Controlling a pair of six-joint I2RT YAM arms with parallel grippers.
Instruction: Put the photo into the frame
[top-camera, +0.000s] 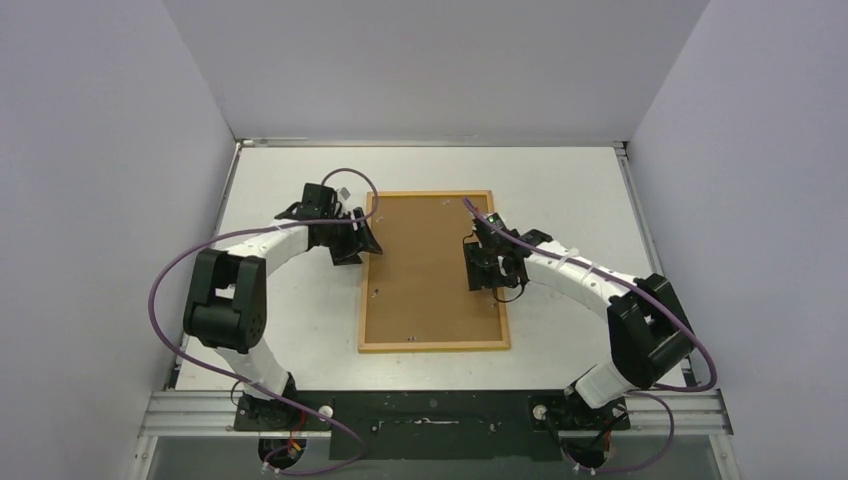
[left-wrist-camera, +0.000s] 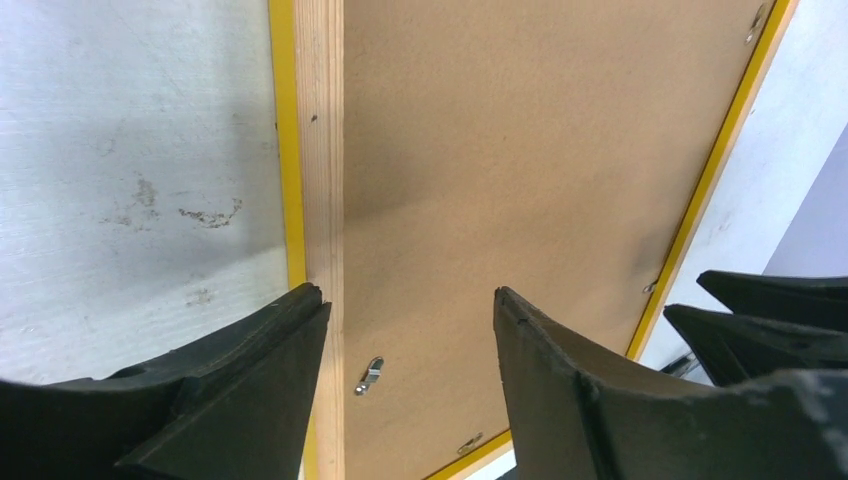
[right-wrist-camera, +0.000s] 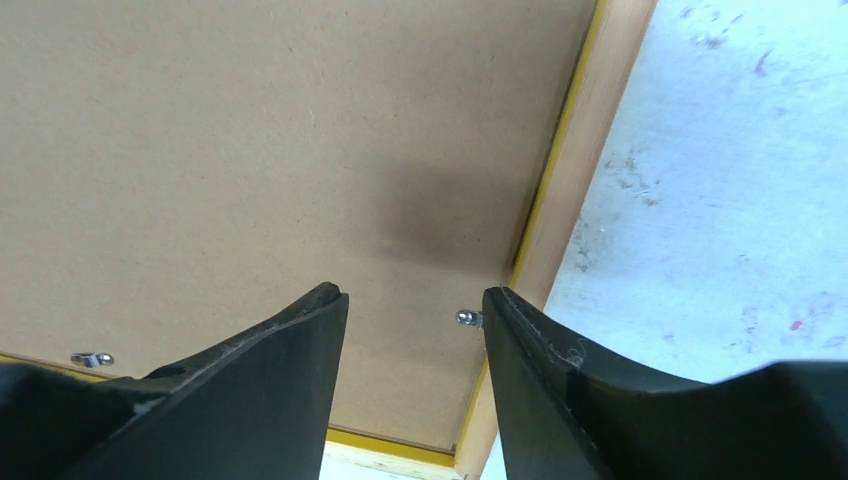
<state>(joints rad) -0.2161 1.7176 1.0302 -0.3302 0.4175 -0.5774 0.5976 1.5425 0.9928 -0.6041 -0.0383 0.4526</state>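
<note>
1. On the middle of the table (top-camera: 300, 190), the frame (top-camera: 435, 346) lies face down: its light wood back is up and a yellow line shows along its edges. Its long axis runs near to far.
2. Within the frame sits a brown backing board (top-camera: 430, 270), filling the opening. The photo cannot be seen in any view. Whether it lies under the board or elsewhere, I cannot tell.
3. At the frame's left long side, toward the far end, is the left gripper (top-camera: 362, 238). Its jaws are parted and hold nothing. In the left wrist view one finger is over the table side and the other over the board, so the wooden rail runs between them.
4. At the right long side, about halfway along, is the right gripper (top-camera: 478, 268). Its jaws are also apart and empty. In the right wrist view they sit over the board, with the right rail just off to the right.
5. The relation that matters: each pincer faces its own long rail, the frame between the two arms. The left arm is nearer the far corners, the right arm nearer the middle and the near end.
6. Count: one frame, one backing board, two arms, no photo in sight. Small metal turn clips (right-wrist-camera: 468, 318) sit on the board's edges. Two show in the right wrist view, but the full number I cannot tell.
7. Judging from this, the board probably has to come out, or be checked, before a photo can go in.
</note>
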